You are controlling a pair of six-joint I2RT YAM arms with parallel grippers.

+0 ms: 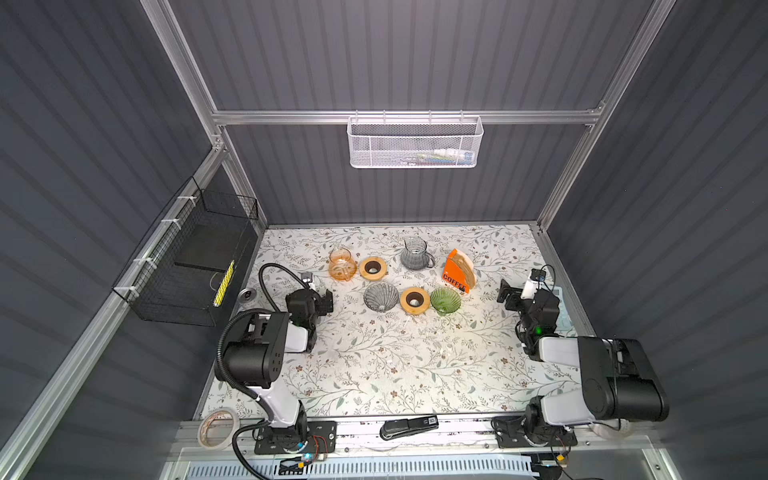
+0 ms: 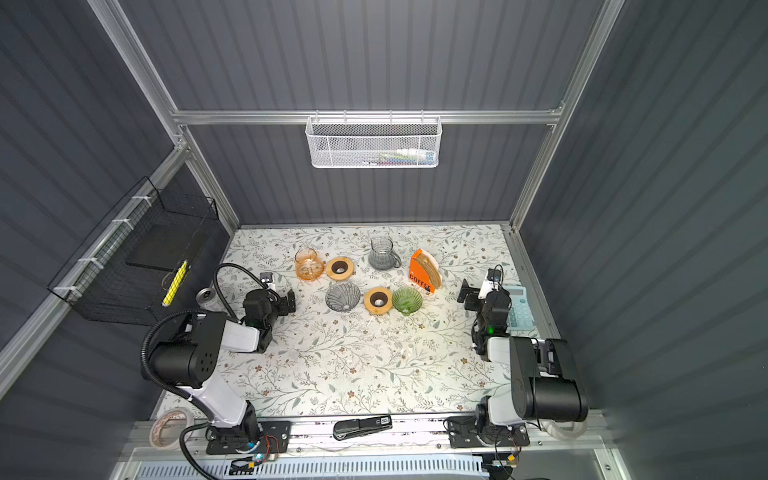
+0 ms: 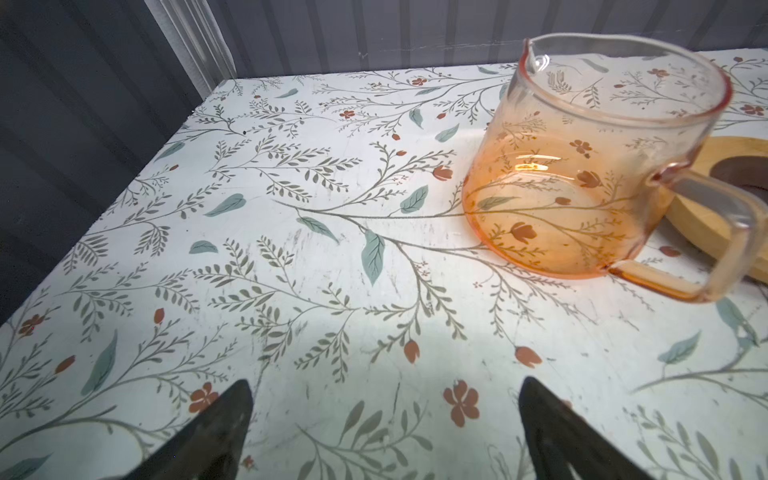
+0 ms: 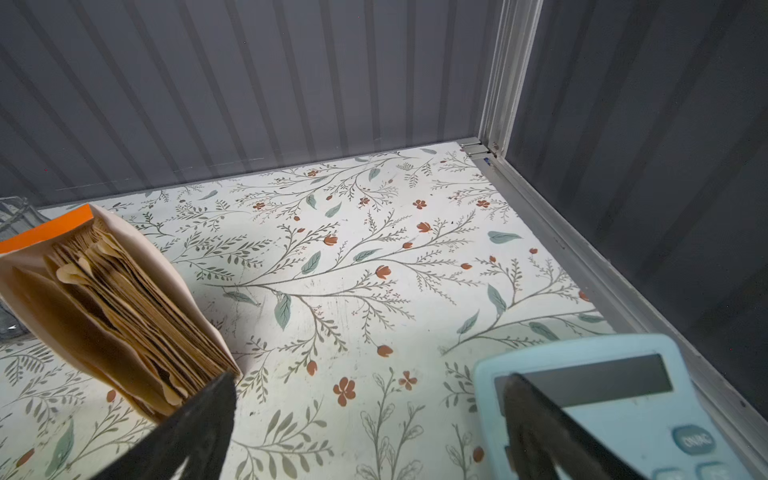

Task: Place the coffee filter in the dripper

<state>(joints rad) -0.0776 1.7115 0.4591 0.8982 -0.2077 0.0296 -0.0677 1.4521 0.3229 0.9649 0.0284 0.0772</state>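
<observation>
Your right gripper [image 4: 370, 378] hangs with jaws spread wide and empty, the orange box [image 4: 50, 230] near one finger and a calculator [image 4: 615, 376] near the other. Your left gripper [image 3: 385, 381] is just as wide and empty, near the orange carafe [image 3: 582, 174]. The coffee filters [image 4: 124, 307] sit packed in that box. Neither the green dripper [image 1: 445, 301] nor the grey dripper [image 1: 380, 296] holds one (so you're at the start). Next, I'd say, pinch one filter's edge alone.
</observation>
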